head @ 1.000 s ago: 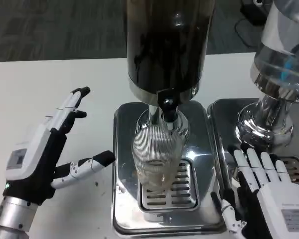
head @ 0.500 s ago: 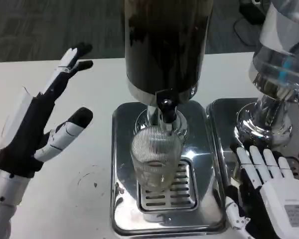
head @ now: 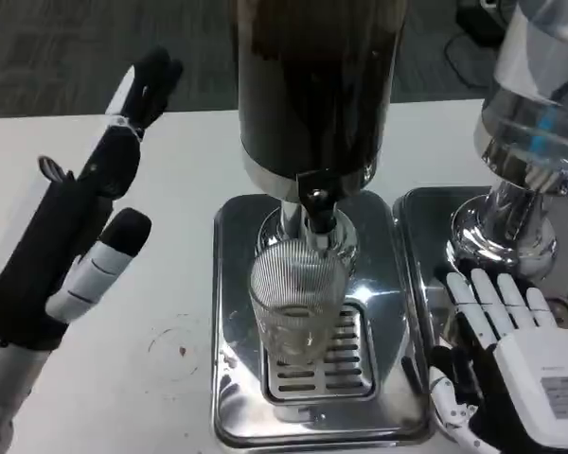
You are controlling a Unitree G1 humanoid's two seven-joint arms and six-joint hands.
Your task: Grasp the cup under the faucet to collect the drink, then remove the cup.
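Cup [head: 298, 303] stood on the drip tray [head: 232, 378] under the faucet [head: 314, 203], ungrasped. My left hand [head: 71, 236] hovered spread and empty above the counter [head: 161, 331]; my right hand [head: 511, 359] stayed open, holding nothing. Grasping came next, I judged, though my left hand was rising away from the cup

The cup [head: 298, 307] is a clear glass with fine vertical ribs, and it is standing upright on the slotted drip grille [head: 336, 364] of the steel tray, directly under the black faucet [head: 315, 200] of the dark drink dispenser [head: 312, 90]. It is sitting between the two hands, to the right of the raised left hand [head: 71, 227] and just left of the right hand [head: 511, 359], touching neither.
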